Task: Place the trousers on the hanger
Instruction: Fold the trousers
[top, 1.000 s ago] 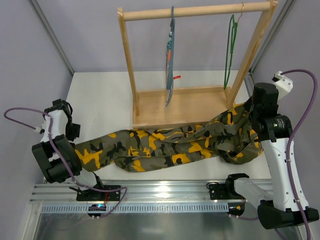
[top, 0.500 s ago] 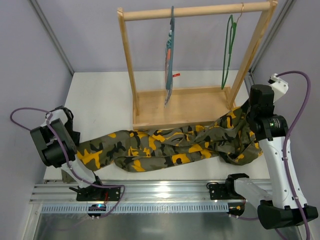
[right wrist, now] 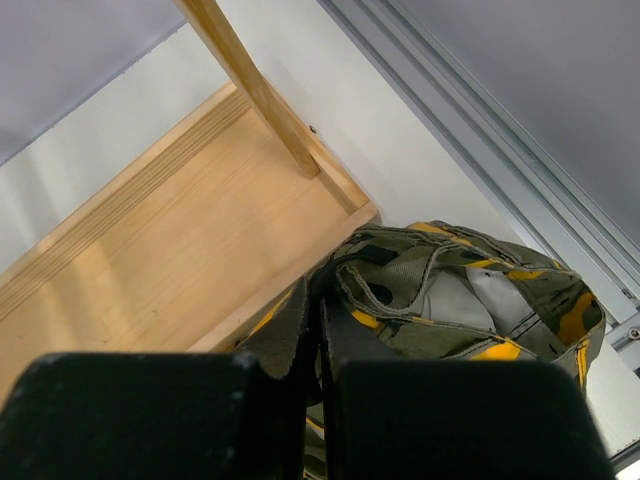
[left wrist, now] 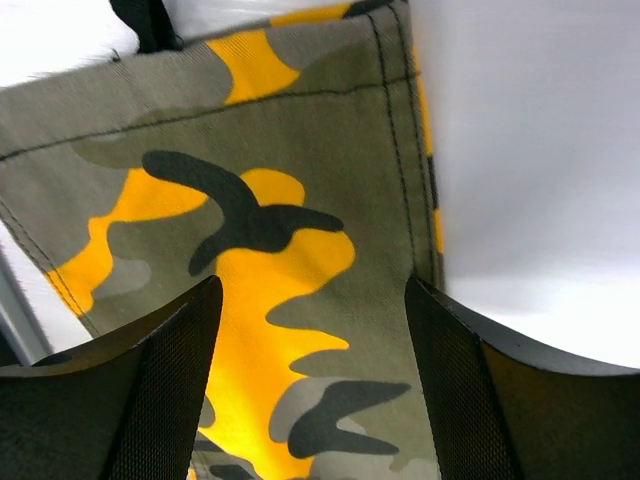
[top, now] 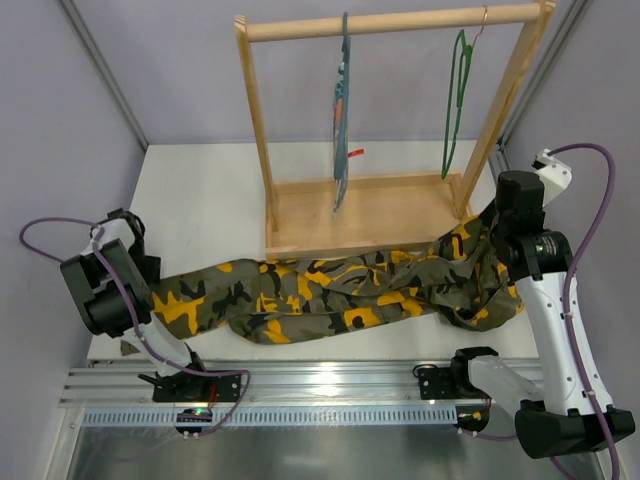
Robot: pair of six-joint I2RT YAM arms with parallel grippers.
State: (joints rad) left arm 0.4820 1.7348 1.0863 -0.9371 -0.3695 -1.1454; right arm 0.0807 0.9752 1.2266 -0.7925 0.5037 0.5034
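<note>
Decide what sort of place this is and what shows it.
Probably a robotics lab bench, not a home: left arm and right arm mounted on a metal rail, plain grey walls, a wooden rack holding the hanger.

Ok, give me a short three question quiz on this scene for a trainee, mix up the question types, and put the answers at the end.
1. True or false: the hanger hangs from the top rail of the wooden rack.
2. Fill in the blank: the left end effector, over a leg of the trousers, has its jaws ___.
3. The right end effector is: A) open and empty, B) shut on the trousers, C) shut on the hanger.

Key: 1 true; 2 open; 3 B.
</note>
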